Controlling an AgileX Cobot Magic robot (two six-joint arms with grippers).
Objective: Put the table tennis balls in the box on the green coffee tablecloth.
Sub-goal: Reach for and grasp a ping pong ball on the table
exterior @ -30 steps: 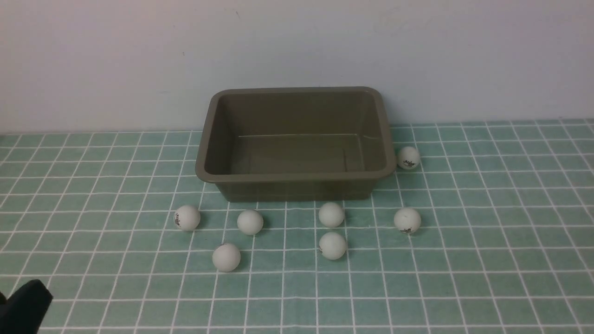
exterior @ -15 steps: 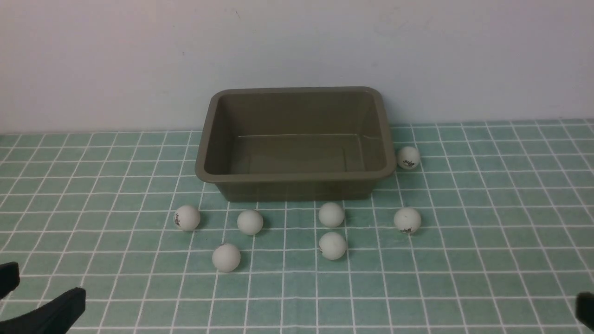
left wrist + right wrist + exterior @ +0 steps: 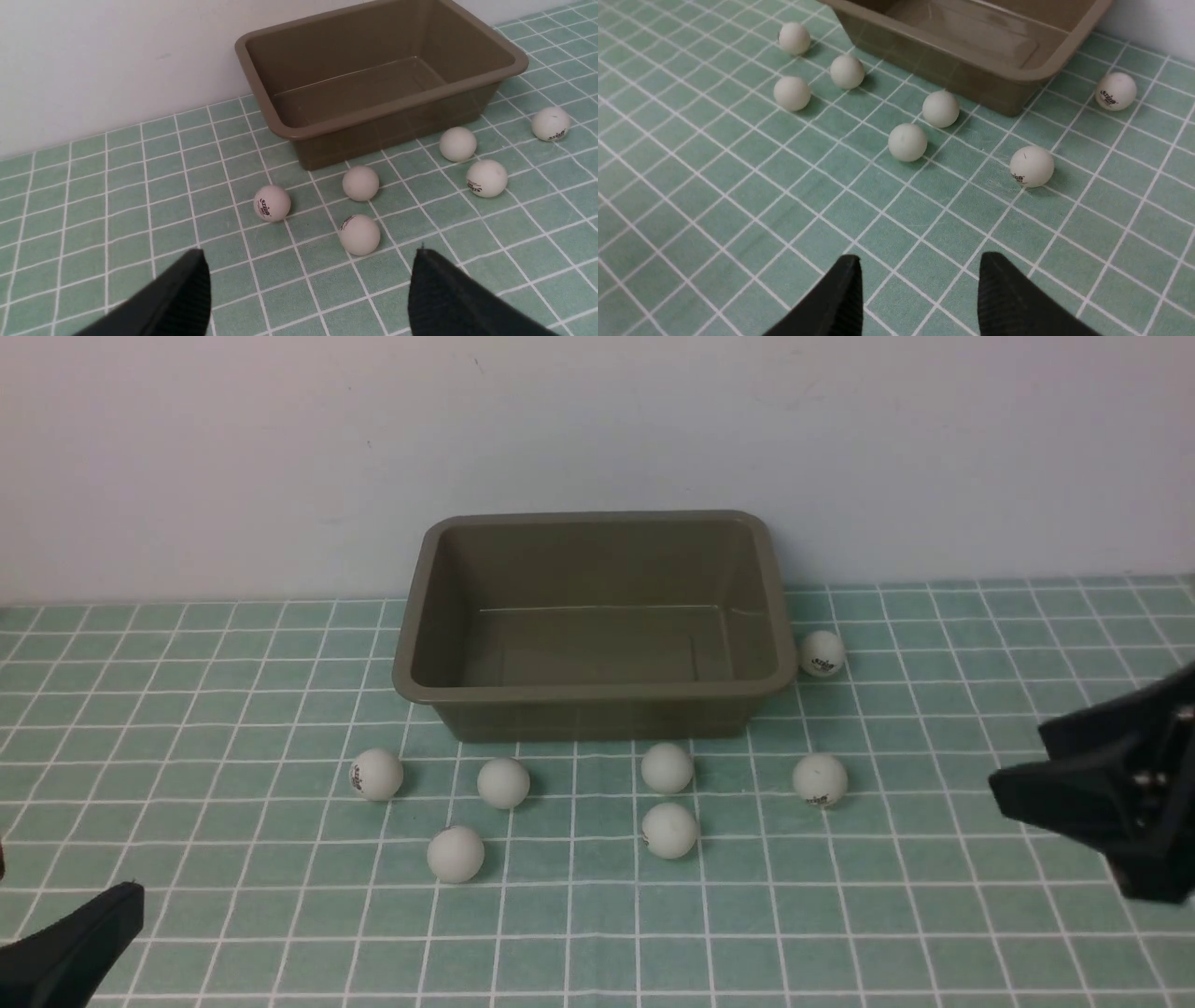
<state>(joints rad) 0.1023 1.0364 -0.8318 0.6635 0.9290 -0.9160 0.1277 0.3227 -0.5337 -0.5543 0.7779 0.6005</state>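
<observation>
The olive-brown box [image 3: 597,717] stands empty against the back wall on the green coffee tablecloth [image 3: 934,924]. Several white table tennis balls lie on the cloth. Most sit just in front of the box, such as one ball [image 3: 456,854] nearest my left side and another [image 3: 820,778] nearest my right. One more ball [image 3: 822,653] rests by the box's right end. My left gripper [image 3: 309,255] is open and empty at the near left, short of the front ball [image 3: 359,234]. My right gripper [image 3: 920,259] hovers open and empty at the right, short of a logo ball [image 3: 1031,166].
A plain white wall [image 3: 597,429] rises directly behind the box. The gridded cloth runs out to both sides and toward me. The right gripper's dark body [image 3: 1111,793] hangs over the cloth's right part.
The left gripper's fingers have spread apart at the lower left corner. The right gripper has come into view from the lower right, moved down over the cloth, and parted its fingers.
</observation>
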